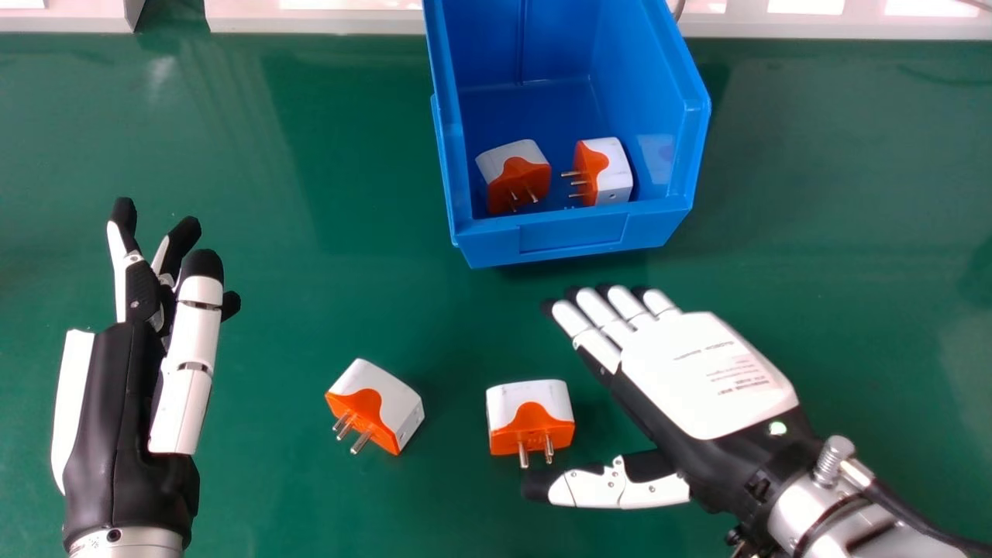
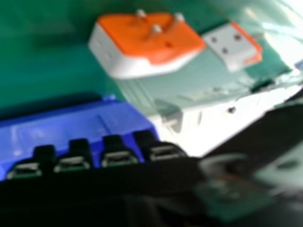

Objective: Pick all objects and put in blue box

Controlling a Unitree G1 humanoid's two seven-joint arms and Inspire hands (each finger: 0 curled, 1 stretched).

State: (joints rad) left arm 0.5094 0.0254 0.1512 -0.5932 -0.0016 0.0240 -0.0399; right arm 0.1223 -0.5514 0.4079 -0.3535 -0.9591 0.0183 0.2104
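Note:
In the head view my right hand (image 1: 697, 372) is open, fingers straight below the blue box (image 1: 573, 236), its thumb just beside and below an orange-and-white plug adapter (image 1: 529, 415). A second adapter (image 1: 376, 403) lies farther left, prongs toward the bottom edge. Two more adapters (image 1: 515, 174) (image 1: 606, 170) rest inside the box near its front wall. My left hand (image 1: 124, 403) stands open at the left, holding nothing. The right hand view has fingertips of my right hand (image 2: 113, 153), the blue box (image 2: 71, 125) and two adapters (image 2: 147, 42) (image 2: 234, 45) on the table.
The green table (image 1: 310, 232) carries everything. A pale ledge (image 1: 310, 19) runs along its far edge, part of which the box hides. The box's raised front rim stands between my right hand and the adapters inside.

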